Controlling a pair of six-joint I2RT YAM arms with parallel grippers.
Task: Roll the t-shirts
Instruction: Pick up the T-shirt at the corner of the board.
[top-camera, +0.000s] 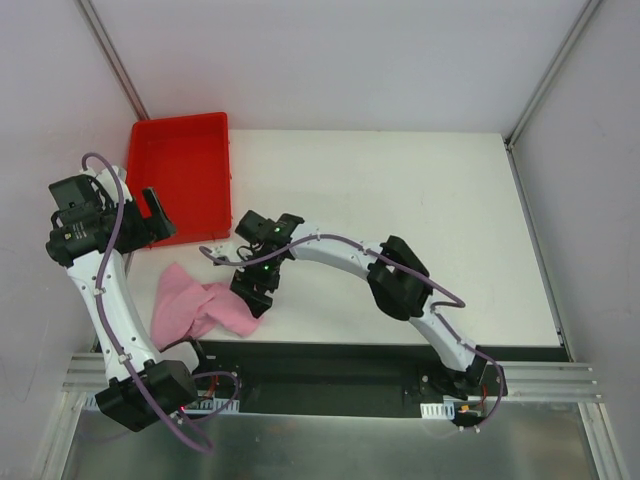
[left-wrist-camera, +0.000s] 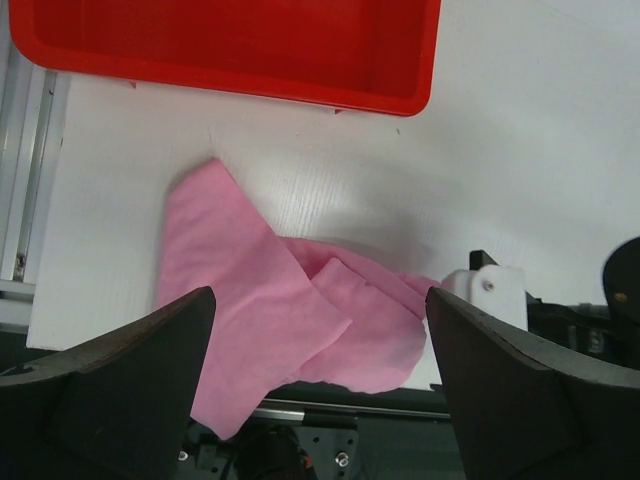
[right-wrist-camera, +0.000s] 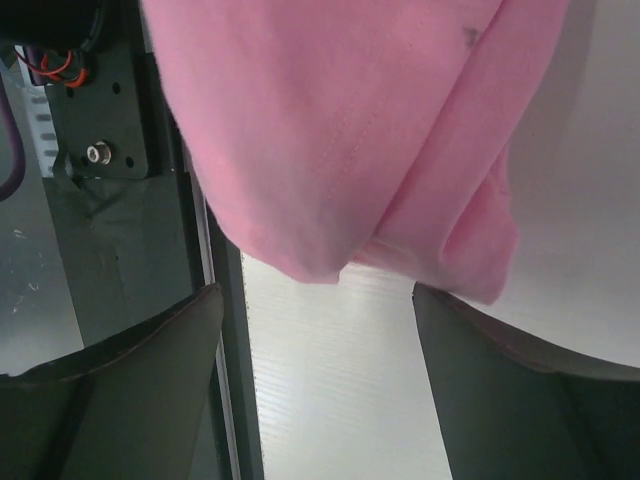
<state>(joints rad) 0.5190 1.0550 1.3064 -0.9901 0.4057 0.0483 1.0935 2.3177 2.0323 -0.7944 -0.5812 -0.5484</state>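
With my left gripper (left-wrist-camera: 318, 300) and right gripper (right-wrist-camera: 317, 290) both spread and empty, I should flatten the crumpled shirt (top-camera: 200, 305) near the tray (top-camera: 185, 170) before rolling.

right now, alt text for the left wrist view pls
A crumpled light-pink t-shirt lies on the white table, spilling slightly over its near edge, with a red tray along the top of the frame. The left tool hangs above the shirt, wide open and holding nothing.

No legible txt, labels, brands or nos. in any view. Pink t-shirt (top-camera: 190, 305) & red tray (top-camera: 185, 170) show plain surfaces. Small white strip (top-camera: 437, 411) at near edge: marks too small to read.
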